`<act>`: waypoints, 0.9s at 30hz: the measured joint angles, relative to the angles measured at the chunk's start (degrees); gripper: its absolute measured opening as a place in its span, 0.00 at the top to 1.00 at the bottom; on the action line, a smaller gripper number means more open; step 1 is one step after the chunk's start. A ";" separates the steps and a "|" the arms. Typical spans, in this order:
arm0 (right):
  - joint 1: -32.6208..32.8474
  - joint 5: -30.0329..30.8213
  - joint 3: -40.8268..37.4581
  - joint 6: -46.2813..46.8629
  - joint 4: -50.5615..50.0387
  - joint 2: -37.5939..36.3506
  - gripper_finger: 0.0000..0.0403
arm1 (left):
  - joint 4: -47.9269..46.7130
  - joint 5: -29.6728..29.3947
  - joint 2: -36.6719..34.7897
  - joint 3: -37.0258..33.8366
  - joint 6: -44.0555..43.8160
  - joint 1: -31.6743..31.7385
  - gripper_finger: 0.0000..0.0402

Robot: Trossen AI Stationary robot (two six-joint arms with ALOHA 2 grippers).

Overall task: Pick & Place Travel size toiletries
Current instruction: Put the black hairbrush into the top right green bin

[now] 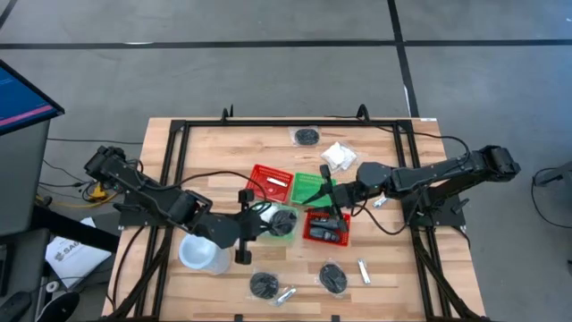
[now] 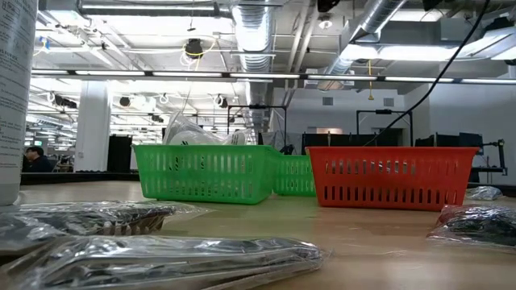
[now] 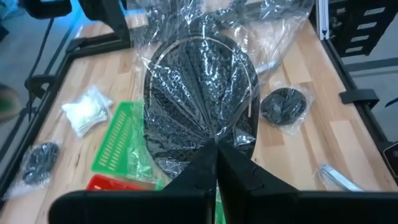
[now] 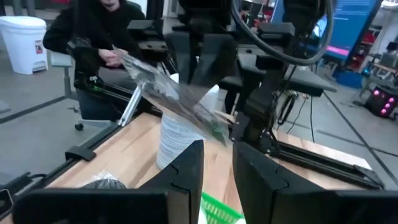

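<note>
A black round bundle in crinkly clear wrap [image 3: 199, 99] hangs pinched in the left claw [image 3: 216, 163], lifted clear above the green slotted plastic basket [image 1: 313, 188] at the middle of the pale wooden desk [image 1: 214, 152]. Bare boards lie open beyond it toward a second wrapped bundle [image 3: 284, 106]. Opposite, the right claw [image 4: 217, 171] hovers with its jaws slightly apart, holding nothing.

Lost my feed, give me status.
Left gripper shut on black bundle in clear wrap, over green basket. Right gripper open beside red basket, empty. Nothing blocking.
</note>
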 joint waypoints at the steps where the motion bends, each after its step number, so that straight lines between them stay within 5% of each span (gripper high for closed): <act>1: 0.23 0.00 0.00 -0.33 -0.01 0.00 0.81 | 0.51 0.56 0.00 0.00 0.26 -0.06 1.00; 7: 1.57 -0.03 0.00 -1.10 2.06 0.00 0.75 | 5.44 7.11 0.00 0.00 3.26 0.38 1.00; 19: 5.49 -0.40 0.00 -4.12 6.22 0.01 0.50 | 7.12 8.64 0.02 0.00 4.47 1.95 1.00; 27: 5.49 -0.36 0.00 -5.29 9.27 0.05 0.45 | 8.28 10.63 0.02 0.00 5.17 2.63 1.00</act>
